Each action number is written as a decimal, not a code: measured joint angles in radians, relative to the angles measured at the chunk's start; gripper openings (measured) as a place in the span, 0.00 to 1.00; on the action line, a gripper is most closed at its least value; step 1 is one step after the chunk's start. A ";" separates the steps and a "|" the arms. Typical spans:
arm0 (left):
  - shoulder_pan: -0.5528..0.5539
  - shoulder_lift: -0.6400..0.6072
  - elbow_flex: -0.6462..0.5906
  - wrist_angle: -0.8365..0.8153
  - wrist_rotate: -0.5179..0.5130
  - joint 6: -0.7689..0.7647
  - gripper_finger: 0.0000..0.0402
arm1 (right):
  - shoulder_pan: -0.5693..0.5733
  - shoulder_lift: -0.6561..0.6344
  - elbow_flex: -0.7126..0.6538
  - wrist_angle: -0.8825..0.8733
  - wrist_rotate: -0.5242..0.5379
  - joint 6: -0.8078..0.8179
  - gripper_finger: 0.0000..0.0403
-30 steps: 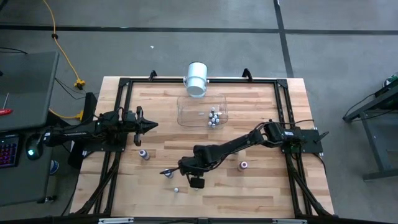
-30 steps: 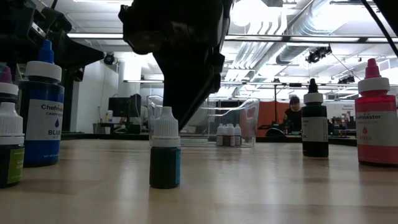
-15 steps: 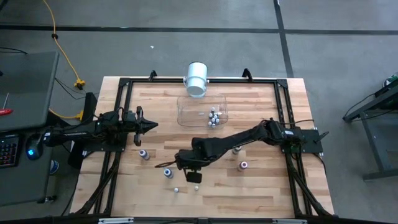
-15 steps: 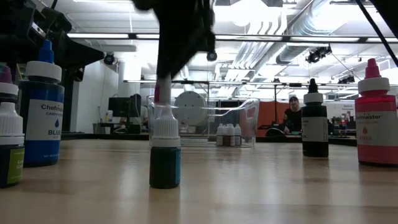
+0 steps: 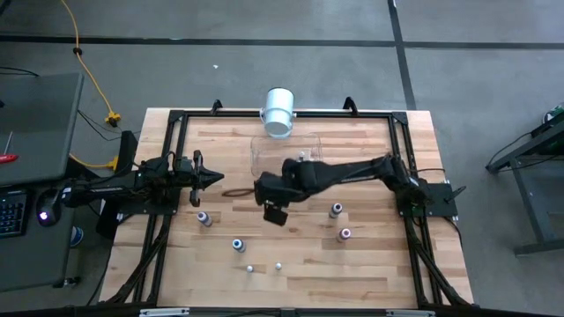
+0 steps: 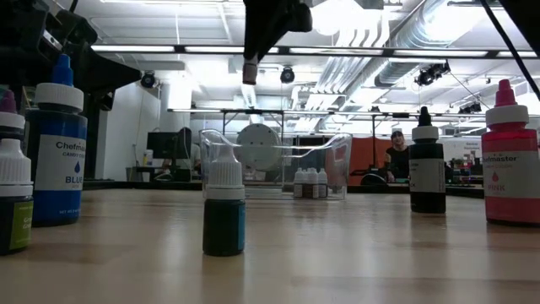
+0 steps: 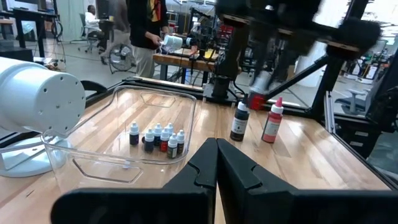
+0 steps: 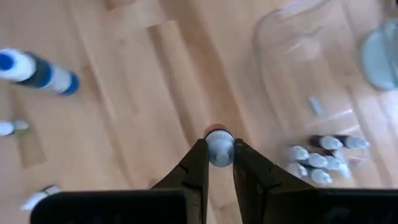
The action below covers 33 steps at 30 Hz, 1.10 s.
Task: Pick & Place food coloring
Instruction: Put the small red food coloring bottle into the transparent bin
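My right gripper (image 5: pixel 267 187) hangs high over the table by the left end of the clear tub (image 5: pixel 286 150), shut on a tiny food coloring bottle (image 8: pixel 219 148) with a whitish cap and reddish body. Several tiny bottles (image 5: pixel 302 164) stand inside the tub. More bottles stand on the wood: blue (image 5: pixel 237 244), purple (image 5: pixel 204 217), dark (image 5: pixel 336 210), pink (image 5: pixel 345 233) and two tiny ones (image 5: pixel 250 269). My left gripper (image 5: pixel 216 177) waits shut over the table's left side. My right gripper pinches the tiny bottle between its two fingers at the whitish cap end (image 8: pixel 219 149), coming from above and pointing down. The bottle is lifted clear, and its reddish body (image 6: pixel 250 73) shows below the fingertips, roughly upright.
A big white cylinder (image 5: pixel 278 112) stands at the far edge behind the tub. In the low view the blue bottle (image 6: pixel 57 143), a small dark bottle (image 6: pixel 224 203), a black one (image 6: pixel 427 169) and a pink one (image 6: pixel 509 160) stand up from the tabletop. People show in the room beyond.
My right gripper has risen from low over the near-left part of the table, next to the blue bottle, and swung toward the far edge, up to the tub's left end. The tiny reddish bottle went up with it, lifted clear of the wood.
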 joint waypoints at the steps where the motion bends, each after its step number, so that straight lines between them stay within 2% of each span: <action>1: 0.000 0.000 0.000 0.000 0.000 0.000 0.00 | -0.013 -0.003 0.000 -0.004 0.005 0.000 0.10; 10: 0.000 0.000 0.000 0.000 0.000 0.000 0.00 | -0.137 -0.027 0.000 -0.032 0.024 -0.090 0.10; 20: 0.000 0.000 0.000 0.000 0.000 0.000 0.00 | -0.276 -0.041 -0.042 -0.042 -0.026 -0.341 0.10; 25: 0.000 0.000 0.000 0.000 0.000 0.000 0.00 | -0.310 -0.143 -0.253 0.076 -0.018 -0.409 0.10; 30: 0.000 0.000 0.000 0.000 0.000 0.000 0.00 | -0.367 -0.288 -0.557 0.338 -0.094 -0.377 0.10; 33: 0.000 0.000 0.000 0.000 0.000 0.000 0.00 | -0.412 -0.329 -0.661 0.380 -0.093 -0.330 0.10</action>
